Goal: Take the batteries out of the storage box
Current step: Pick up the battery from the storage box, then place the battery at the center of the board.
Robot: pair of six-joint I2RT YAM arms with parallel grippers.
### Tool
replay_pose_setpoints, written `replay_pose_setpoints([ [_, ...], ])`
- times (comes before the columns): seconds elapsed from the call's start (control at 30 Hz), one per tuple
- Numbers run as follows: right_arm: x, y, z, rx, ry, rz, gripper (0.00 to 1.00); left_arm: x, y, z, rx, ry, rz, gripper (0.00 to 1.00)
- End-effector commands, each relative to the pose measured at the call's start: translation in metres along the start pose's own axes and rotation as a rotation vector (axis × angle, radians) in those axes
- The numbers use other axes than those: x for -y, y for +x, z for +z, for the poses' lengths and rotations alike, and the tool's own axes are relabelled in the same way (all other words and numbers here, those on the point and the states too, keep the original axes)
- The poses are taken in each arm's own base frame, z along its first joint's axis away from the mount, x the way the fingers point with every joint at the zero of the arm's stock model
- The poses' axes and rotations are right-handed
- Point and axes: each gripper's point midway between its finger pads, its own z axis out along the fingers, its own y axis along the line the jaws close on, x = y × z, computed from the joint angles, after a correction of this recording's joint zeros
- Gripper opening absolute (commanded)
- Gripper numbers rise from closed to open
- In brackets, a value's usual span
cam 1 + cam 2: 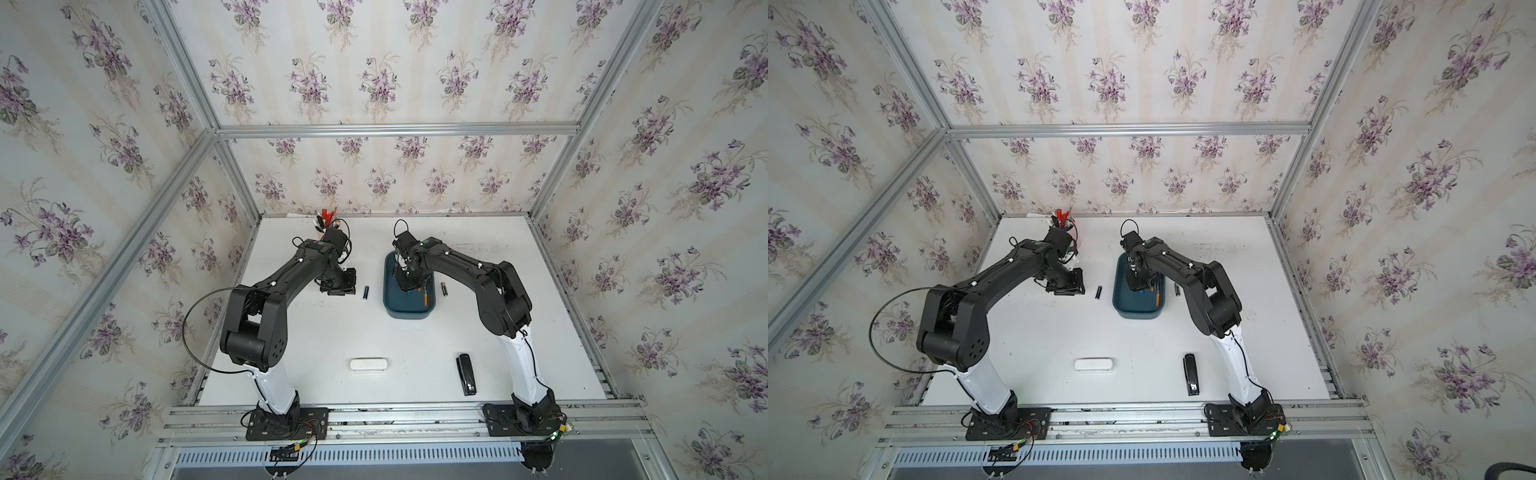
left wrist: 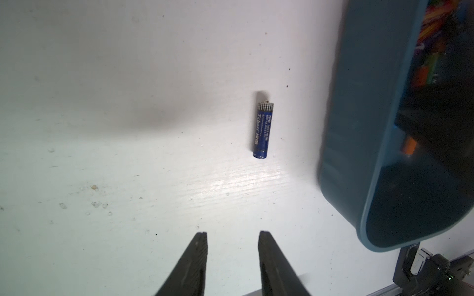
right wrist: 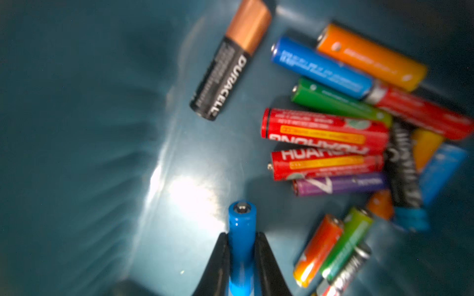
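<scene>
Found the storage box (image 1: 409, 314) on the far half of the desk (image 1: 415, 345), about midway between the left and right edges and touching none of them. Saw the right gripper (image 3: 241, 236) down inside it, jaws pinching a bright blue battery (image 3: 242, 217) over a bare stretch of the box floor, apart from the heap of batteries (image 3: 331, 133) crowded toward one end. Saw the left gripper (image 2: 233, 233) low over the desk left of the box, jaws spread with nothing between them. Spotted a dark blue battery (image 2: 262, 130) lying in the gap between that gripper and the box wall. Noted a black-and-copper battery (image 1: 444, 288) just beside the box's right wall. Noted wide open desk toward the near edge, broken only by a white oblong case (image 1: 369, 365) and a black stapler (image 1: 466, 374). Could not make out the right jaws in both top views, hidden under the wrist. Lost most of a cup of pens (image 1: 328, 218) at the far edge, toward the left corner, behind the left arm. Got the farther batteries in the right wrist view blurred and cut off.
</scene>
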Motion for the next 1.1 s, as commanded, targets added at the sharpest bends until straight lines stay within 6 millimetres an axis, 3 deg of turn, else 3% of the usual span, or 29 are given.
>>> replay_pose_setpoints([
  [0.0,-0.001,-0.005,-0.02,0.03,-0.01,0.033,0.14,0.0,0.004,-0.002,-0.008,-0.01,0.008,0.39],
  [0.3,0.024,-0.02,-0.084,0.14,-0.018,0.098,0.13,0.007,0.0,-0.006,0.003,-0.01,0.024,0.39],
  [0.37,0.037,-0.019,-0.094,0.153,-0.008,0.117,0.13,0.007,0.0,-0.008,0.005,-0.009,0.023,0.39],
  [0.5,0.087,-0.009,-0.104,0.161,0.036,0.191,0.14,0.007,-0.001,-0.007,0.001,-0.011,0.023,0.39],
  [0.63,0.123,0.01,-0.097,0.147,0.068,0.245,0.14,0.006,-0.002,-0.004,-0.004,-0.019,0.019,0.39],
  [0.73,0.139,0.025,-0.082,0.116,0.077,0.268,0.14,0.006,-0.003,-0.003,-0.009,-0.021,0.021,0.39],
  [1.07,0.147,0.046,-0.035,0.037,0.067,0.282,0.14,0.007,-0.004,0.002,-0.025,-0.028,0.02,0.4],
])
